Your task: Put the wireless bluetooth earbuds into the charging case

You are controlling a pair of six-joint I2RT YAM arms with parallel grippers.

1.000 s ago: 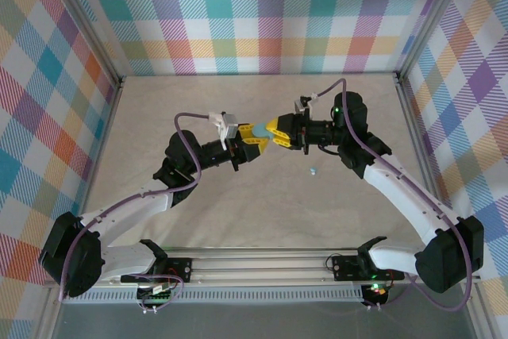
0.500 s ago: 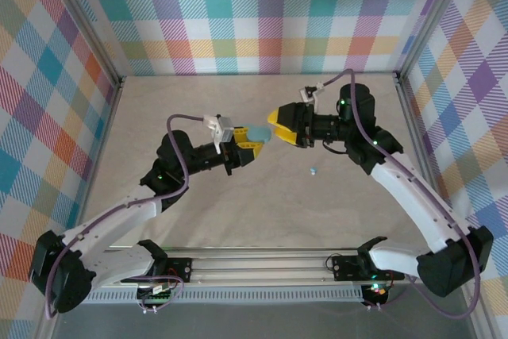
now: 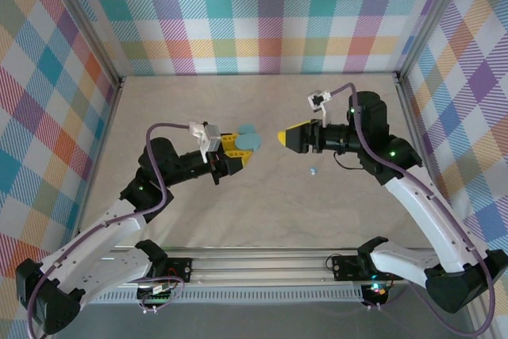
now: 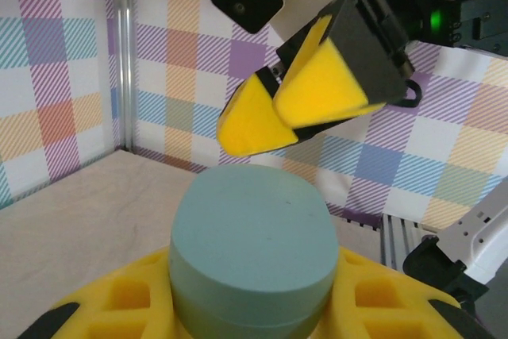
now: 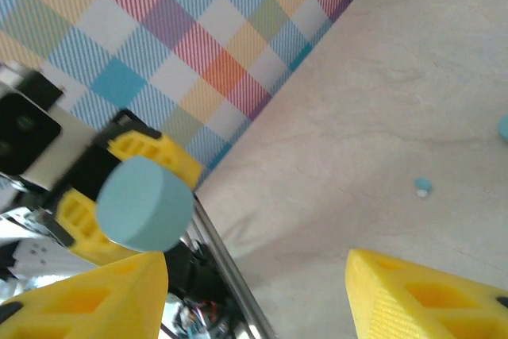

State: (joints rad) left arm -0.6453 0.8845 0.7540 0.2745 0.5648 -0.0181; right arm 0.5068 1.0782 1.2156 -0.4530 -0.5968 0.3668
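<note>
blue charging case [image 3: 248,136] sits clamped in our left gripper [image 3: 240,146]. we should lower our right gripper [image 3: 283,139], jaws apart and empty, squarely over the earbud [image 3: 314,171].

A tiny blue-grey earbud [image 3: 314,171] lies loose on the pale beige table [image 3: 262,208].

No readable text, label, brand, number or sign on any surface in sight
</note>
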